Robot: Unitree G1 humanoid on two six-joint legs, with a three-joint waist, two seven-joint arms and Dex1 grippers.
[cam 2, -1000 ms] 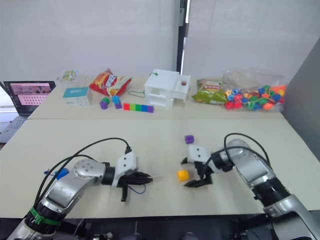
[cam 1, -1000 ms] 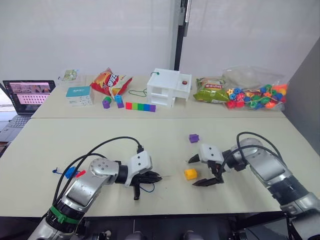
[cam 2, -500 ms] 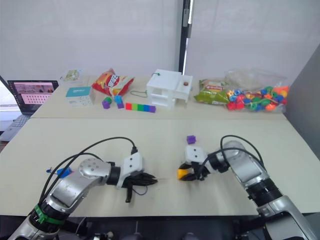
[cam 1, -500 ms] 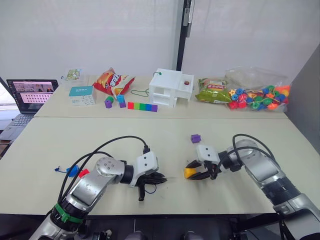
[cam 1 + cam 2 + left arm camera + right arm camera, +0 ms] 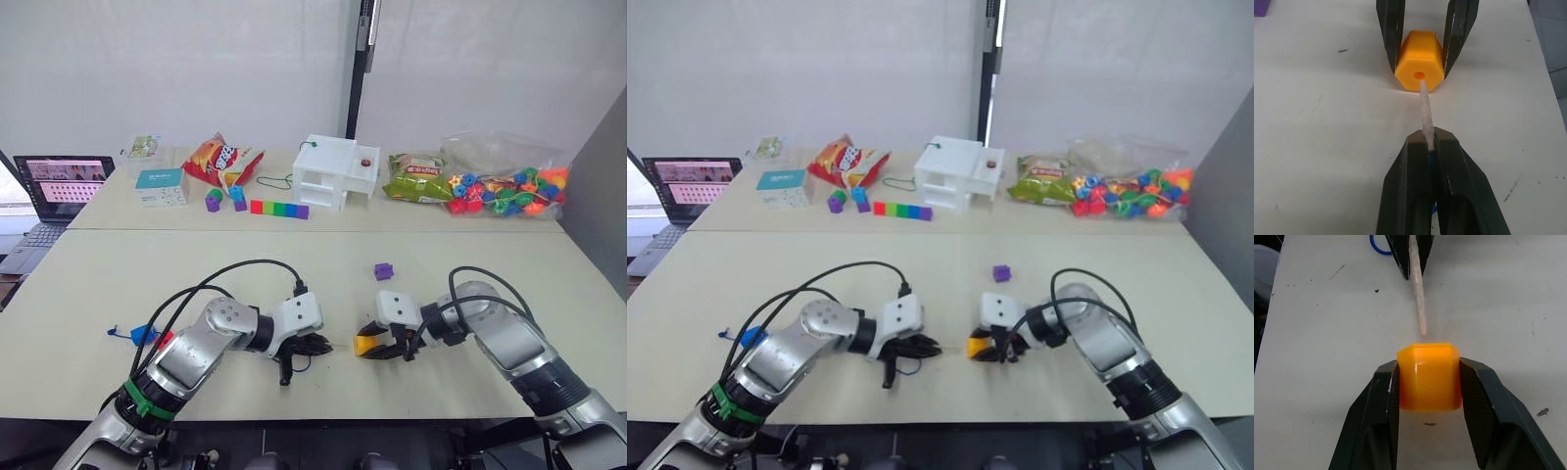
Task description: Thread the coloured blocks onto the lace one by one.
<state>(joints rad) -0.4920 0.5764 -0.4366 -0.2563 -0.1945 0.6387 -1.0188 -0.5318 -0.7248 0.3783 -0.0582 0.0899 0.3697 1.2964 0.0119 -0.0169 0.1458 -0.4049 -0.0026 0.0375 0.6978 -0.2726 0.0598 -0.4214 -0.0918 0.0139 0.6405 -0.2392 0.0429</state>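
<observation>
While the right gripper (image 5: pixel 1428 382) clamps the yellow-orange block (image 5: pixel 1418 61) from both sides, the left gripper (image 5: pixel 1429 147) pinches the lace's (image 5: pixel 303 364) pale tip (image 5: pixel 1424 113) closed, its point at the mouth of the block's hole (image 5: pixel 1419 75).

Both grippers meet low over the near table (image 5: pixel 98 279), with bare tabletop between them and a loop of the dark-blue lace lying under the left one. Beyond them a purple block (image 5: pixel 383 270) sits alone, well apart. On the far table (image 5: pixel 549 221) stand a white toy house (image 5: pixel 333 171), a fused colour bar (image 5: pixel 278 208), four loose blocks (image 5: pixel 224 200), a snack bag (image 5: pixel 220 160), a green packet (image 5: pixel 415 176), a small box (image 5: pixel 158 185), and a clear bag (image 5: pixel 502 176) full of mixed beads. A laptop (image 5: pixel 54 186) sits at the far left.
</observation>
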